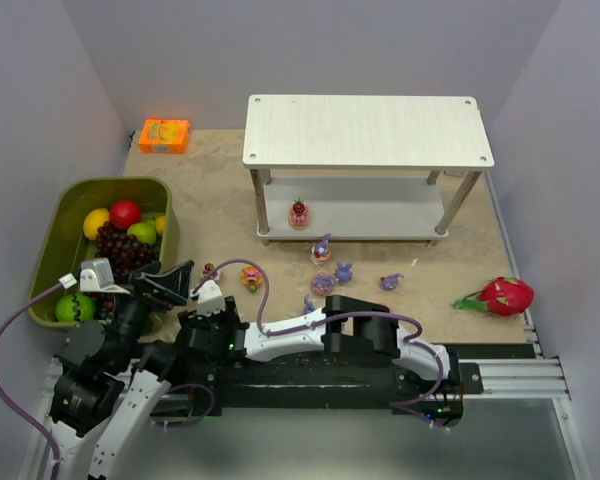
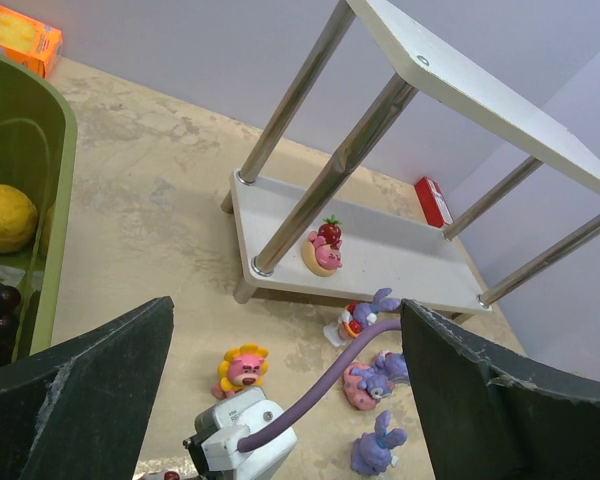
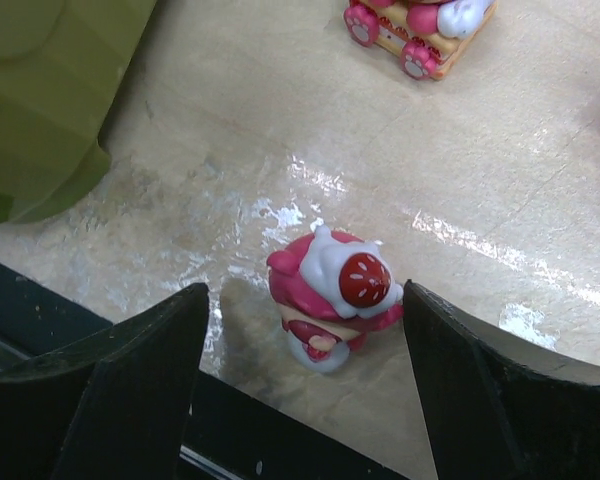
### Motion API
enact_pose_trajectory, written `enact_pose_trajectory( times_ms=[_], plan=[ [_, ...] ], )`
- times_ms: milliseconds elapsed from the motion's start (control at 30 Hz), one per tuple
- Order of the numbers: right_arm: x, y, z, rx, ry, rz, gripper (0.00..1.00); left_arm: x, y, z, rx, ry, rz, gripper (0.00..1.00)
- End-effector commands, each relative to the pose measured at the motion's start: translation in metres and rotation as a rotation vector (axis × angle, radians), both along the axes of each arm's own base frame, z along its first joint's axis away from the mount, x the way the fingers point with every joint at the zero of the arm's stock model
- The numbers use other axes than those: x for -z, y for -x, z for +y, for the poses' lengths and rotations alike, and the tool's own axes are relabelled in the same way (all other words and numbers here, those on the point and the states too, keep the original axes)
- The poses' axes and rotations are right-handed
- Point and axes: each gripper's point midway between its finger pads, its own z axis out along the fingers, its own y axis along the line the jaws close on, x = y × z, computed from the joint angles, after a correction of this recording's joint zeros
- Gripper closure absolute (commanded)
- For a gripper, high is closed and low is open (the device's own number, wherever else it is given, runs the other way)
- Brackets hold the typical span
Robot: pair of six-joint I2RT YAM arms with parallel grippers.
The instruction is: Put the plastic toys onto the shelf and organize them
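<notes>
The right gripper (image 3: pixel 302 292) stands spread, a finger either side of a pink cake figure (image 3: pixel 332 295), not gripping it — set to close on it, I judge. Only this wrist view shows that bracketing. The top view adds the shelf (image 1: pixel 368 130) at twelve o'clock, one figure (image 1: pixel 299 213) on its lower board. The left gripper (image 2: pixel 285 305) gapes empty.

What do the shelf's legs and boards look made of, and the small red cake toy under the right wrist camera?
Shelf legs: probably polished metal tubes; they show bright mirror-like streaks.
Shelf boards: matte, pale wood-grain laminate or printed board, judging by faint grain lines; core unknowable.
Cake toy: moulded plastic or vinyl, semi-gloss, with soft highlights on its red top.
</notes>
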Motion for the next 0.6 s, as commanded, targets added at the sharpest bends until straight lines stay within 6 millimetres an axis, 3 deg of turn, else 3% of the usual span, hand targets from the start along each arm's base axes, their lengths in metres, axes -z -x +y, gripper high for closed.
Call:
enact_pose_trajectory(
  times_ms=[0,300,467,500,567],
  plan=[
    [-0.004,-0.014,-0.005,0.095,-0.010,-0.037,0.21,-0.013,0.008,0.002,0.004,0.035,-0.055,0.01],
    [0.008,-0.025,-0.011,0.133,0.029,-0.054,0.33,-0.010,0.006,0.001,0.004,0.030,-0.043,0.01],
    [0.001,-0.028,-0.015,0.134,0.024,-0.078,0.59,-0.010,0.005,0.001,0.004,0.029,-0.041,0.00],
    [0.001,-0.028,-0.018,0.124,0.038,-0.083,0.73,-0.010,0.005,0.001,0.004,0.027,-0.040,0.00],
    [-0.010,-0.028,-0.018,0.115,0.025,-0.088,0.86,-0.010,0.005,0.001,0.004,0.028,-0.038,0.00]
  ],
)
